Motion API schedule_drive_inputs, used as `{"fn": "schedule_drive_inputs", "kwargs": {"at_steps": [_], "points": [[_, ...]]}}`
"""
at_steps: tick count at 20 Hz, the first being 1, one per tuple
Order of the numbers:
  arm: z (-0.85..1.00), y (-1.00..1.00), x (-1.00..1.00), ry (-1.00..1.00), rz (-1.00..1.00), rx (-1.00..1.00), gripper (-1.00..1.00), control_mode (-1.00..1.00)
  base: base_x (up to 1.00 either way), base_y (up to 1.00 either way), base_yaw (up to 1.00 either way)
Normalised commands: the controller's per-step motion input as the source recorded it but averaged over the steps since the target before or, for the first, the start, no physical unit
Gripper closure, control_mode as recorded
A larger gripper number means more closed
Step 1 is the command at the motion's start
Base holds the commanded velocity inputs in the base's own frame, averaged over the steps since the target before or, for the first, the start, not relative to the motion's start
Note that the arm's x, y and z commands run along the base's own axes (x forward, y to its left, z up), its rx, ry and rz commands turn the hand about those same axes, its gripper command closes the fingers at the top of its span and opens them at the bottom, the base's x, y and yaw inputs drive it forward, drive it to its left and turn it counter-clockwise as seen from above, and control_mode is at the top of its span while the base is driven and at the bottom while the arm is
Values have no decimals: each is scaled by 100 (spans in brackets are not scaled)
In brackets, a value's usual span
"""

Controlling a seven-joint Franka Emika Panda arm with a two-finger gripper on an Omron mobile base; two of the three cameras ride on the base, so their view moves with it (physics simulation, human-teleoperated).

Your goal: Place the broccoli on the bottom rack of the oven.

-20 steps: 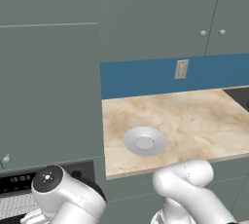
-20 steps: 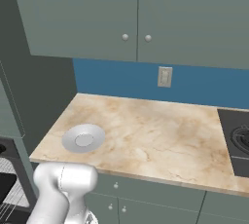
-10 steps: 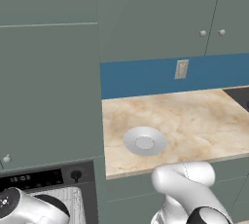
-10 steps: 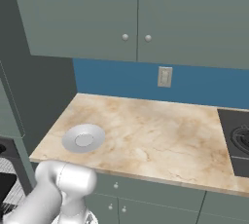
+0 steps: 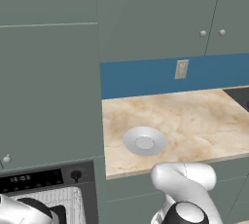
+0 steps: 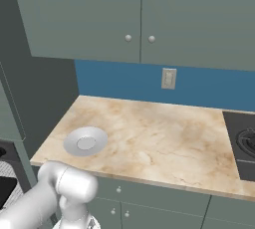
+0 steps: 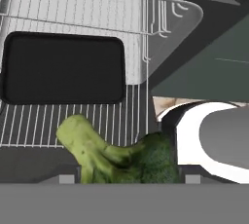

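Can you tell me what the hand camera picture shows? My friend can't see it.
A green broccoli sits at the bottom of the picture, right in front of the camera, its pale stalk pointing up and left. Beyond it are the silver wires of an oven rack and a dark, rounded rectangular tray.

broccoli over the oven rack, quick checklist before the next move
1. Broccoli at the gripper: ok, it sits low in the hand view, stalk pointing up-left.
2. Grip firm: cannot tell, fingertips are hidden.
3. Oven open: ok, a wire rack shows below the broccoli.
4. Is that the bottom rack: cannot tell.
5. Landing spot free: not ok yet, a dark tray covers much of the rack; bare wires lie beside it.
6. Plate out of the way: ok, on the counter.
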Motion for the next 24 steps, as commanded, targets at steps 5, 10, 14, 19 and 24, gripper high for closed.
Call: {"fn": "schedule_drive_inputs", "kwargs": {"at_steps": [5, 10, 14, 19, 24], "points": [[-65, -9, 20, -14, 0, -3, 100, -100, 0, 0, 0], [-56, -2, 9, -13, 0, -4, 100, -100, 0, 0, 0], [-16, 0, 9, 0, 0, -1, 100, -100, 0, 0, 0], [-19, 3, 20, 0, 0, 0, 100, -100, 0, 0, 0], [-27, 3, 45, 0, 0, 0, 100, -100, 0, 0, 0]]}}
